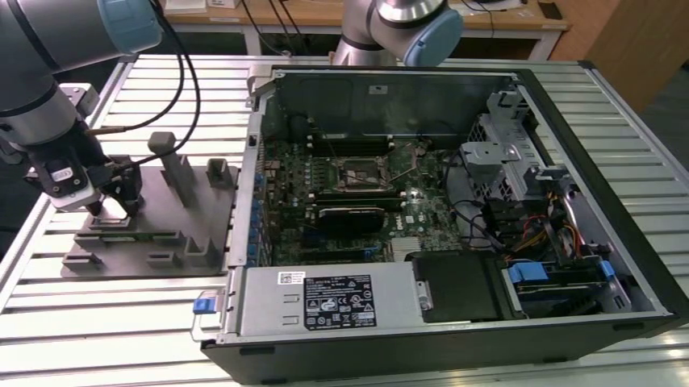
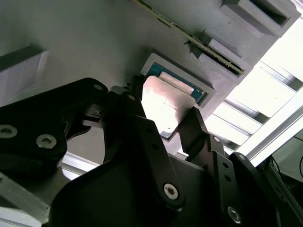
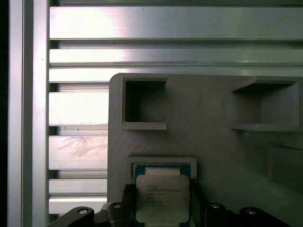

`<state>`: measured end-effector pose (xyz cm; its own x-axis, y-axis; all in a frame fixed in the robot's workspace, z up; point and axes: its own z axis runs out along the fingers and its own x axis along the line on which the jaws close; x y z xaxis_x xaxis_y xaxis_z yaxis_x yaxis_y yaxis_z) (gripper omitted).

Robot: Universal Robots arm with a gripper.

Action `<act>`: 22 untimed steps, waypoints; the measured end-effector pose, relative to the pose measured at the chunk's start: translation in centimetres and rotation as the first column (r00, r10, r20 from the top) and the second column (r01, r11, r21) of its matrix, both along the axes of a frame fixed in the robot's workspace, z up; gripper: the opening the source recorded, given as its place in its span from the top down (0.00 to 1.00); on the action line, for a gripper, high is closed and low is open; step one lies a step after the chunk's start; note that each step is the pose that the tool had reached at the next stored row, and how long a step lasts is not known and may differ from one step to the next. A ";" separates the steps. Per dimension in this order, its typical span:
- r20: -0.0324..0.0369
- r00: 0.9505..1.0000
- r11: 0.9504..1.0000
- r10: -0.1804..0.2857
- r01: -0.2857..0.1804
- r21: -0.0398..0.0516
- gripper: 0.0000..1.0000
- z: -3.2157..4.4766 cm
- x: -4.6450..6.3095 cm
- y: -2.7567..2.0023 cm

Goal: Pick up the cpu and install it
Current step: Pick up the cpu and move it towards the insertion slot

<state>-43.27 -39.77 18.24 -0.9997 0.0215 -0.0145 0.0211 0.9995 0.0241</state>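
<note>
benchrat: Gripper fingers point(image 2: 196, 130) sit closest in the second wrist view, black, one on each side of the cpu point(image 2: 170, 99). They look pressed onto its opposite edges, so I'd call the gripper point(image 2: 164, 108) pinched on the chip, not spread.

solderpaws: Where's the chip exactly? Out of the tray?

benchrat: Right at its pocket point(image 3: 163, 164) in the grey holder block point(image 1: 161, 230), at the exterior view's left, well apart from the open computer case point(image 1: 635, 242). In the first wrist view it overlaps the pocket's near edge, so maybe it's raised a touch. Can't tell if it's clear of the pocket.

solderpaws: Which step then?

benchrat: Pick-up, I reckon. The install isn't done, since the socket point(image 1: 359, 172) on the motherboard point(image 1: 420, 214) looks bare. My guess is this stage calls for a square grip and a dead level chip with no twisting, since it has to match the socket's outline.

solderpaws: Orientation?

benchrat: Lying flat, metal lid facing up. It's slightly oblong, its long axis running across the line between the fingers. Its edges run parallel to the pocket's, and the print rows run finger to finger.
</note>
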 end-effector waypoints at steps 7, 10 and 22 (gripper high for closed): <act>0.000 1.000 1.000 0.000 0.000 0.000 0.45 0.66 0.0 0.00; 0.000 1.000 1.000 0.000 0.000 0.000 0.45 1.18 0.0 0.00; 0.000 1.000 1.000 0.000 0.000 0.000 0.45 3.16 0.0 0.00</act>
<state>-43.27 -39.77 21.41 -0.9997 0.0214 -0.0145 0.0211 0.9995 0.0241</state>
